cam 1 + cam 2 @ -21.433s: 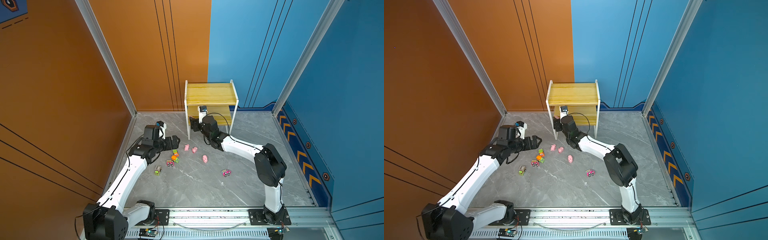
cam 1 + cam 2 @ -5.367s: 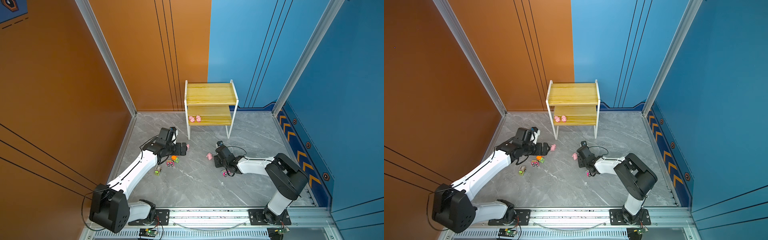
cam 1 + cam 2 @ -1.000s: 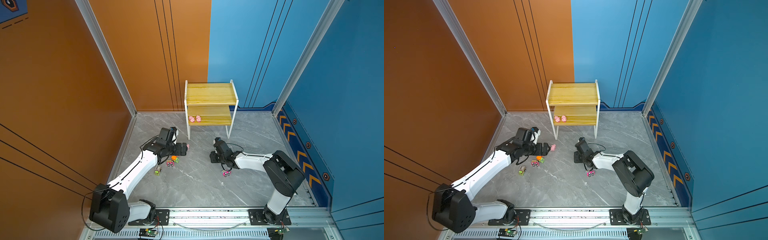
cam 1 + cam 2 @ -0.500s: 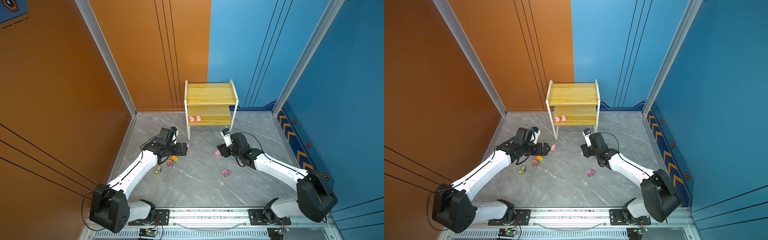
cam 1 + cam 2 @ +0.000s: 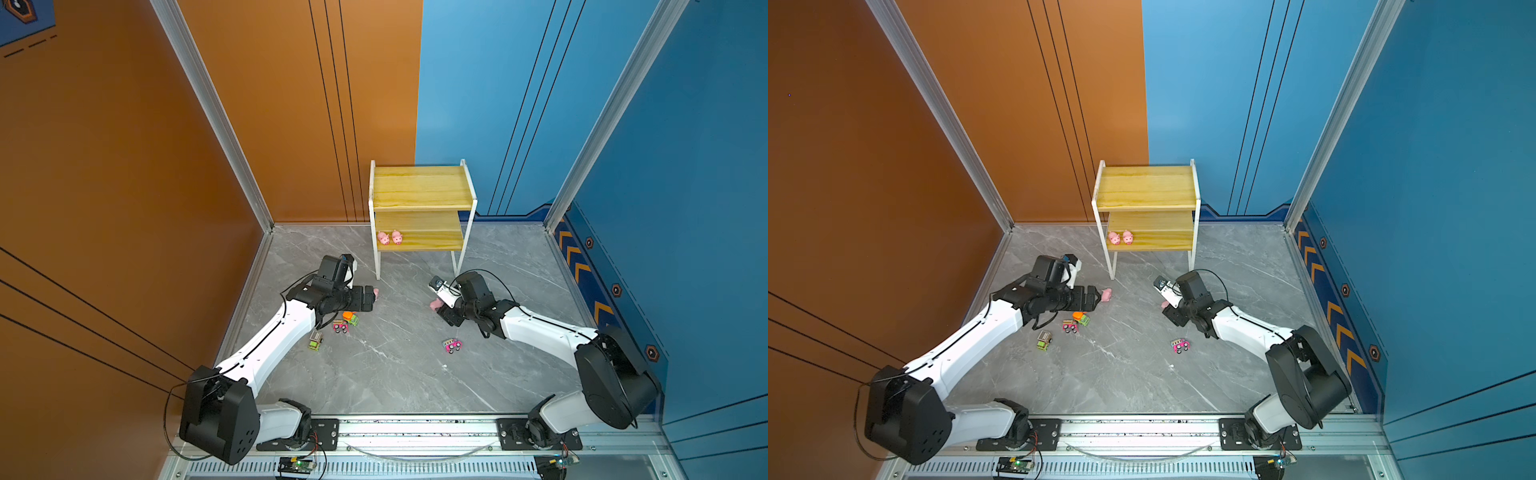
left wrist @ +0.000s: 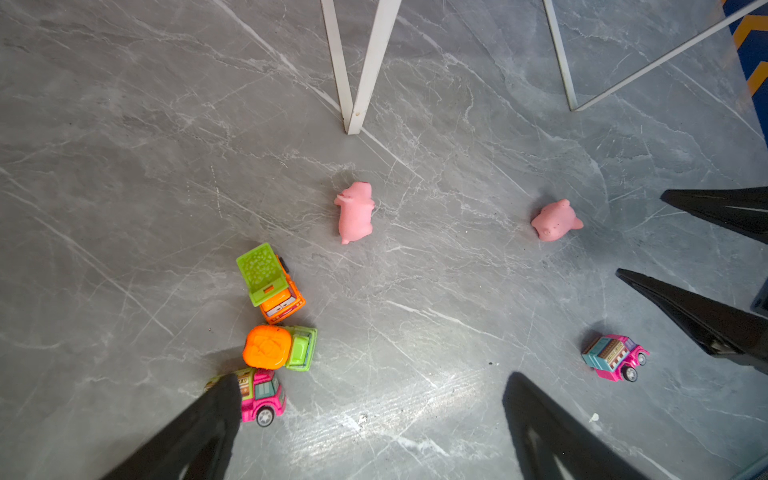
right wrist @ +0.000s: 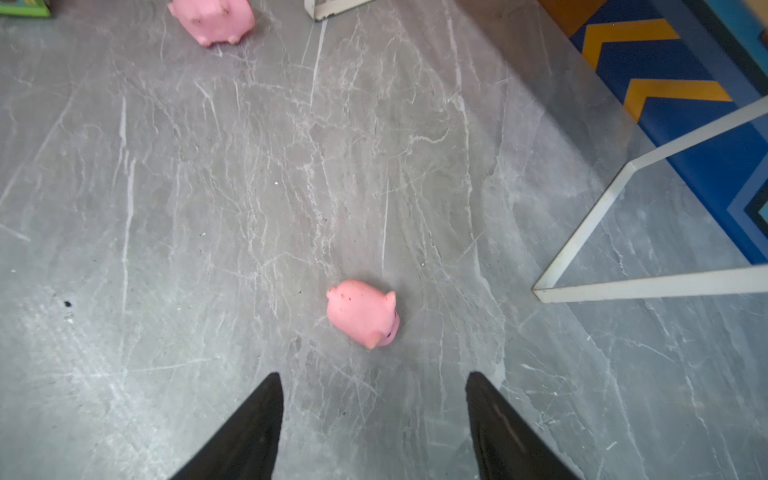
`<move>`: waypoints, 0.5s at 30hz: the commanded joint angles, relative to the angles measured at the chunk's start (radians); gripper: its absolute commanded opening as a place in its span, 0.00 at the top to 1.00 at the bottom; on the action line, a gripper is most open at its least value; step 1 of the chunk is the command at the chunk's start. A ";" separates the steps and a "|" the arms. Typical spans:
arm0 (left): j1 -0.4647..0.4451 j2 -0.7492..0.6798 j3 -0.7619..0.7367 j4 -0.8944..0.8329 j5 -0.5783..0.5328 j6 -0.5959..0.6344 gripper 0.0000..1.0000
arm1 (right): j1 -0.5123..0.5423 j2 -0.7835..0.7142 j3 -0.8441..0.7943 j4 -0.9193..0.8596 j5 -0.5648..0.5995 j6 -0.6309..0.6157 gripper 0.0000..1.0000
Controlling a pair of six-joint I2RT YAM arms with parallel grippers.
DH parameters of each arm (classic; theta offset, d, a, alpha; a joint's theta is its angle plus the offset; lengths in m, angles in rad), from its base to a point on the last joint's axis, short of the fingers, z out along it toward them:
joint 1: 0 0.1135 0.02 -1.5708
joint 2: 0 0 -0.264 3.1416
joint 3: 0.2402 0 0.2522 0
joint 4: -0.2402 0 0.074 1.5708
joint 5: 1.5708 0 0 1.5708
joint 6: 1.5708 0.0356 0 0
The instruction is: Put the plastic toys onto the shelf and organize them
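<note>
Since a second ago the right arm has swung out to the right, and the right end effector [image 7: 372, 376] has opened partly and holds nothing. The pink pig [image 7: 361, 313] lies on the table [image 7: 166, 208] just before its fingertips, near a leg of the shelf [image 5: 428, 241]. I judge this pig light, rounded and perhaps soft, so it may slip, and it is better taken across its flanks. The left end effector [image 6: 374, 380] is fully open and empty, and in both top views the pig is half hidden under the right arm.
</note>
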 commanded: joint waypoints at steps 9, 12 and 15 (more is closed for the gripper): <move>0.001 0.010 0.030 -0.023 0.014 0.014 0.01 | -0.021 0.132 0.122 -0.109 -0.023 -0.124 0.30; 0.005 0.011 0.030 -0.023 0.018 0.014 0.01 | -0.021 0.163 0.147 -0.126 -0.025 -0.136 0.31; 0.009 0.013 0.030 -0.023 0.021 0.013 0.01 | -0.022 0.187 0.164 -0.133 -0.033 -0.141 0.31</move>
